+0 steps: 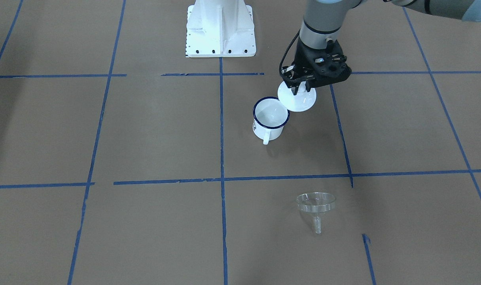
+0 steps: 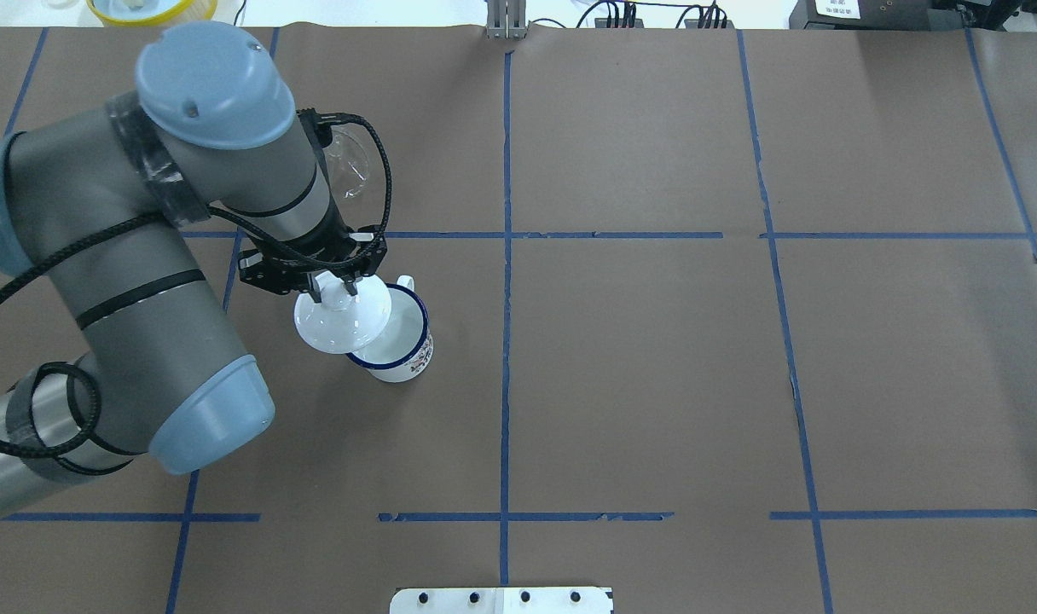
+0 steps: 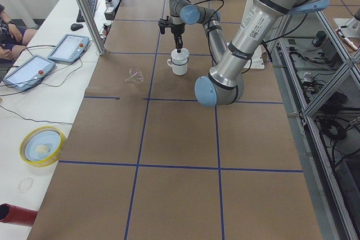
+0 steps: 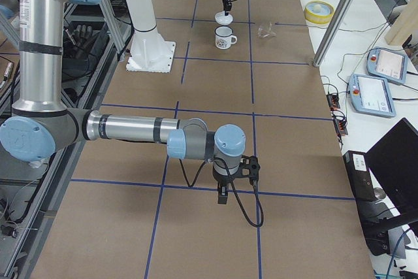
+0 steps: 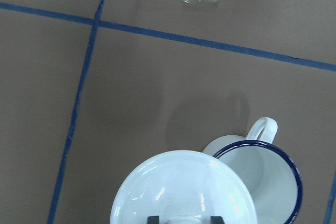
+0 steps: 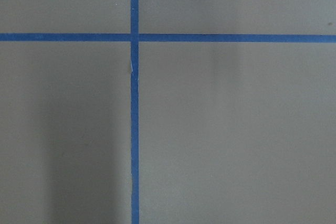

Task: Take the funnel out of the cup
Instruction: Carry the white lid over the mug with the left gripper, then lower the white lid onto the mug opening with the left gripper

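The left gripper (image 1: 301, 88) is closed on the knob of a white lid (image 1: 298, 102), held just beside the cup (image 1: 269, 118) in the front view. The funnel (image 1: 315, 204) lies on the table (image 1: 145, 138), well apart from the cup, so the removal looks done.

From overhead, the lid overlaps the cup's rim. A pinch on so small a knob could slip, and the lid would then strike the rim and tip or shove the cup.

In the left side view the gripper stands over the cup, and the lid is too small to judge.

In the right side view the right gripper (image 4: 222, 195) hangs well above the table, well apart from the cup. I cannot tell whether it is open.

The left wrist view shows the lid's edge over the rim and the funnel beyond a tape line (image 5: 210, 43). Being round, the funnel could roll if an arm brushes it.

The right wrist view shows only table and tape.
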Robot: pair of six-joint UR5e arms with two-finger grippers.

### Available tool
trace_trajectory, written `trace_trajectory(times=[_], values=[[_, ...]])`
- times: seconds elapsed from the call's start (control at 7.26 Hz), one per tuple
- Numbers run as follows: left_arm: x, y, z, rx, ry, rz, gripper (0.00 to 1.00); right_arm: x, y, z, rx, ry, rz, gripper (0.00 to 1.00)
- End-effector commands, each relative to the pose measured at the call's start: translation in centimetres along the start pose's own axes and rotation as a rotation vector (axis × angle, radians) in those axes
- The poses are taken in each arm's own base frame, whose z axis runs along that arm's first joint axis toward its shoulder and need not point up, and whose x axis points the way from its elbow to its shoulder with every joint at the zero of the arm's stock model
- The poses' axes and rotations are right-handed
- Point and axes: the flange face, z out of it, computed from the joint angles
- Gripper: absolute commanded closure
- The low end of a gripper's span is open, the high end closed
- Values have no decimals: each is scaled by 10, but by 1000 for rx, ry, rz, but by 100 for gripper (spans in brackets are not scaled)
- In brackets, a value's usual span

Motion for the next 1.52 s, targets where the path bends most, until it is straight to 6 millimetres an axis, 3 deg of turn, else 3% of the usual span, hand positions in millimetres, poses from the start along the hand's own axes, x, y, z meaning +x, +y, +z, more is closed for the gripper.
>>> trace_trajectory(times=[0.0,0.28,1.38], values=[[19,-4,20,-5,19,8,100,0,0,0,0,0,0,0],[22,-9,36,-7,21,12,100,0,0,0,0,0,0,0],[23,0,43,-15,15,25,100,0,0,0,0,0,0,0]])
